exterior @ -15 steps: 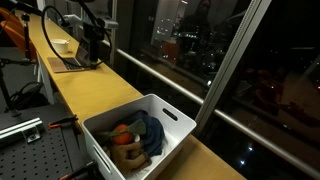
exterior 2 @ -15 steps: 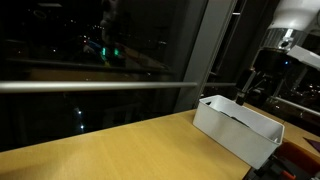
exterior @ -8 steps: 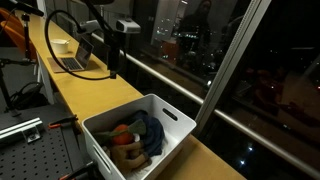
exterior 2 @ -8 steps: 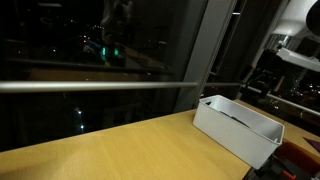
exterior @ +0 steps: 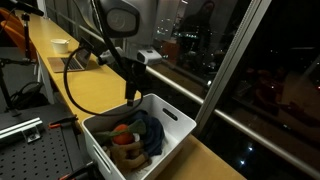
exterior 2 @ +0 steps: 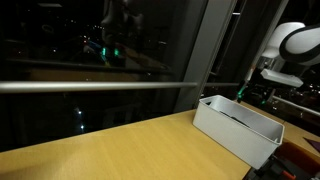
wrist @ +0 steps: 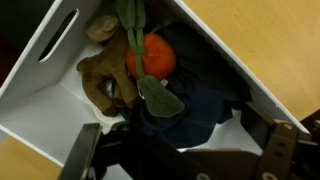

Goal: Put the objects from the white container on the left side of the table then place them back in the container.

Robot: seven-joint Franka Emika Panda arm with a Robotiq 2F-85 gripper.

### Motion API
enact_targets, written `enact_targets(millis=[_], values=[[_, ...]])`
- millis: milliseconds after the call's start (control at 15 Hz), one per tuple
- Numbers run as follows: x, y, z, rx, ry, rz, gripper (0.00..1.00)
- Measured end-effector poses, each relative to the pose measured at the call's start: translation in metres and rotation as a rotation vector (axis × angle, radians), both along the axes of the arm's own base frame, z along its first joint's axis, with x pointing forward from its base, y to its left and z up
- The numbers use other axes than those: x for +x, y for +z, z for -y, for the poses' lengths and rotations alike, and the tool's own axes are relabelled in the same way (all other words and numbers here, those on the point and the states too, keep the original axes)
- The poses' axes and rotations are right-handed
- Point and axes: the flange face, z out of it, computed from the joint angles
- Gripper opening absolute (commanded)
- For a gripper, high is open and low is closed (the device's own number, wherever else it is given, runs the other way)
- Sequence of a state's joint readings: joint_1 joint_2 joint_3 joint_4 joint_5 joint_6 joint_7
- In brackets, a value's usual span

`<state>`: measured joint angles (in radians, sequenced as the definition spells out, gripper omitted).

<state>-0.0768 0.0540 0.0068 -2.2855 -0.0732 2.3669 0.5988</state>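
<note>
The arm has swung down the table, and the gripper (exterior: 130,95) now hangs over the white container (exterior: 172,112). Its fingers (wrist: 84,152) are spread wide and hold nothing. Inside I count one orange plush (wrist: 152,57), one brown plush (wrist: 104,82) and one dark blue cloth (wrist: 200,105). The container sits on the wooden table (exterior 2: 110,145) by the window, and in an exterior view its long side slants from upper left to lower right.

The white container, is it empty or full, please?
Not empty: the white container holds an orange toy, a brown plush and dark blue cloth.
</note>
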Motion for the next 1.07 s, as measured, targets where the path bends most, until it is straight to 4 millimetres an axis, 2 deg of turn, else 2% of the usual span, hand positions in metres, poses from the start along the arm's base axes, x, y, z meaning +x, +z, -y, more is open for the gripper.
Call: enact_targets(millis=[267, 600, 667, 733, 800, 933, 1067], values=[[0.011, -0.071, 0.013, 0.004, -0.028, -0.064, 1.0], [-0.001, -0.152, 0.016, -0.001, -0.073, -0.179, 1.0], [-0.004, -0.165, 0.013, -0.002, -0.085, -0.196, 0.75], [-0.007, -0.177, 0.01, -0.001, -0.097, -0.21, 0.74], [-0.009, -0.188, 0.006, 0.002, -0.113, -0.217, 0.68], [-0.013, -0.203, 0.001, 0.013, -0.149, -0.213, 0.51], [-0.012, -0.206, -0.003, 0.029, -0.189, -0.187, 0.36]])
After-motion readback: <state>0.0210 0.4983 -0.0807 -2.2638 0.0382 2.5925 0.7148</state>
